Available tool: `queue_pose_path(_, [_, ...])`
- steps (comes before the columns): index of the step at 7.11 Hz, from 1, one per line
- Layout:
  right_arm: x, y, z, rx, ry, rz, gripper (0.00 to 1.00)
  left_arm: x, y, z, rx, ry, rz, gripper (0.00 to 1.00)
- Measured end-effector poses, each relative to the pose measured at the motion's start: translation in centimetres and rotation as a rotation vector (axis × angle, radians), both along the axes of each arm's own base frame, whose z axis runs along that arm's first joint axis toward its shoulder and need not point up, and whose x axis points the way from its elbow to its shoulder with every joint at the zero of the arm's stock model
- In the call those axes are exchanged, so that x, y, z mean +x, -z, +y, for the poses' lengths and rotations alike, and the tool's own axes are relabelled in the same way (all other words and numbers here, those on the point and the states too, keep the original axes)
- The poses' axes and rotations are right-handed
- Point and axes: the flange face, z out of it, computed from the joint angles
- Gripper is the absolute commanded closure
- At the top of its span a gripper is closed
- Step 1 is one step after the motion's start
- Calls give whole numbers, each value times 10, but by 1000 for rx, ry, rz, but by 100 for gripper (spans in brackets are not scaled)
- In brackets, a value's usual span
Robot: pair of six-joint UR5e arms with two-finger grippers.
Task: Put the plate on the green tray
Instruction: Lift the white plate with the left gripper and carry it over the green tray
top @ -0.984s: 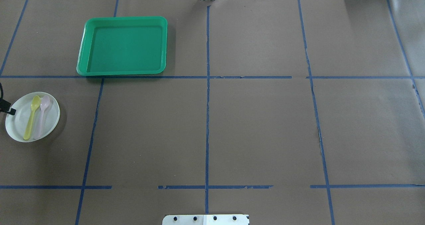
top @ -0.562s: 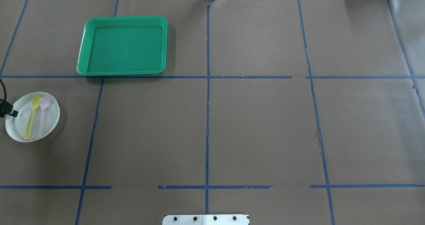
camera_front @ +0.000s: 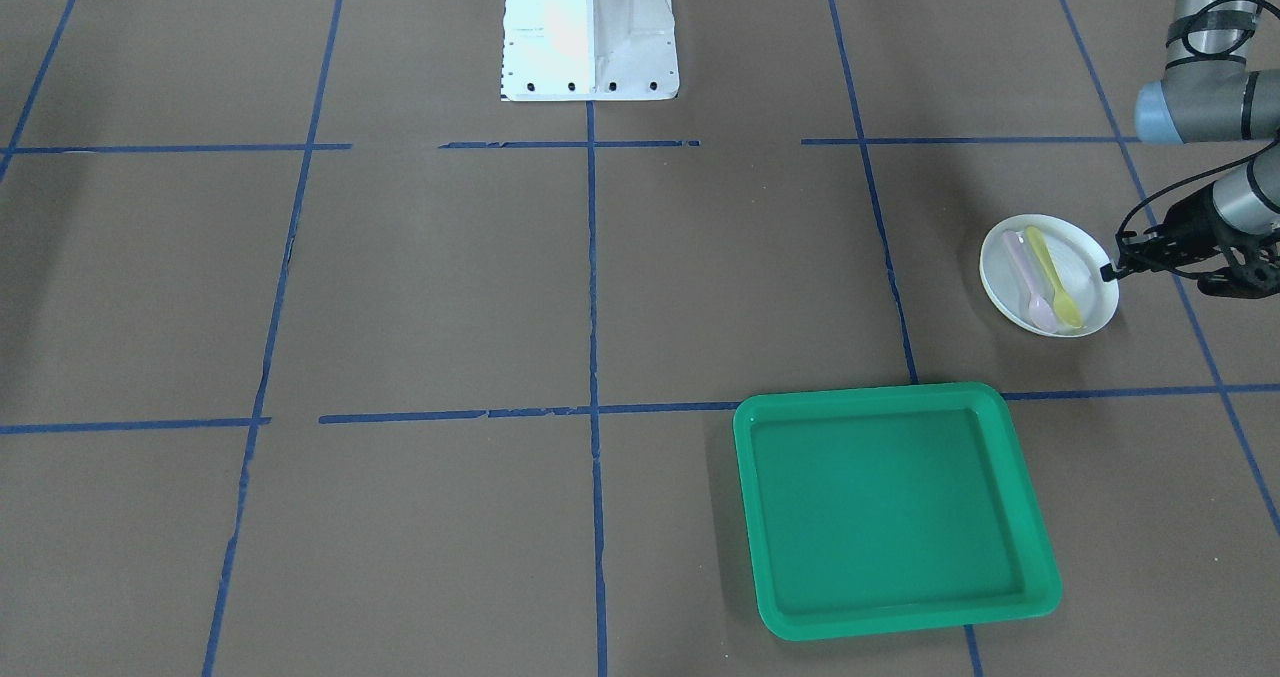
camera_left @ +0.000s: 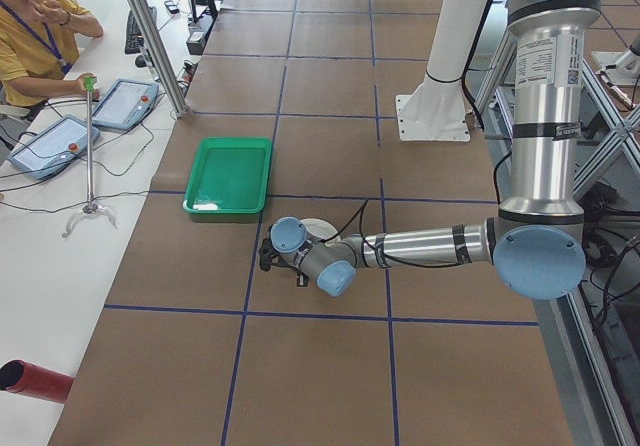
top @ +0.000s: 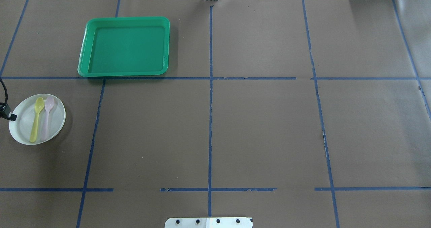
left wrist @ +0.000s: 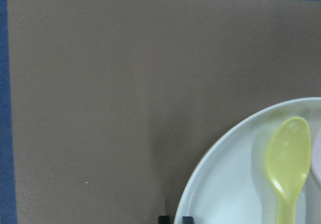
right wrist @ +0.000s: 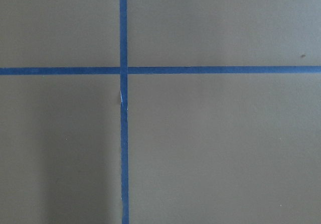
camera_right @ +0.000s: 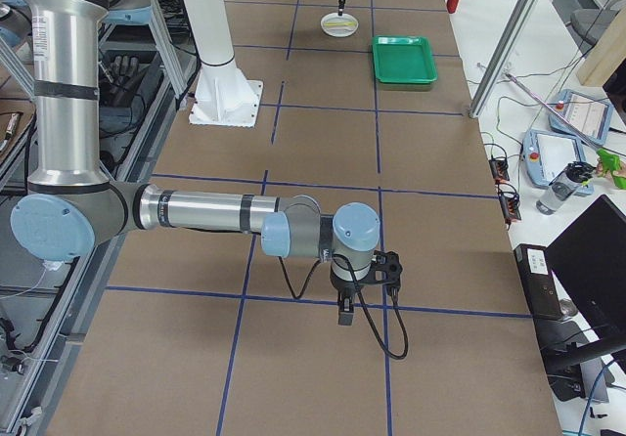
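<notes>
We've got the brown table [top: 262,130], and on its left side the green tray [top: 124,46]. The plate [top: 22,125] sits on the table nearer the robot, well apart from the tray. A yellow spoon [top: 36,120] and a pink spoon [top: 46,118] lie side by side in it. The left gripper [camera_front: 1108,273] is pinching the plate's outer rim. The right gripper [camera_right: 344,317] hangs low over the table, and we can't tell if it's spread.

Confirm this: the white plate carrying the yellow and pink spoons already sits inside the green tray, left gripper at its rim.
One error: the plate is outside the green tray, apart from it on the brown table, as the overhead exterior view shows. The yellow spoon and pink spoon are on it, left gripper at its rim.
</notes>
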Motion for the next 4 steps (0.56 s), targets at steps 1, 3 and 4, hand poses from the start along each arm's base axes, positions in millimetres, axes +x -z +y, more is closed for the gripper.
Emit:
queue_pose_path(1, [0, 0, 0, 0, 0, 0, 0, 1, 14, 2, -5, -25, 49, 100])
queue_pose_path(3, [0, 0, 0, 0, 0, 0, 0, -6, 53, -7, -34, -44, 160, 100])
queue_pose_path(4, [0, 0, 0, 0, 0, 0, 0, -5, 76, -24, -58, -19, 185, 100])
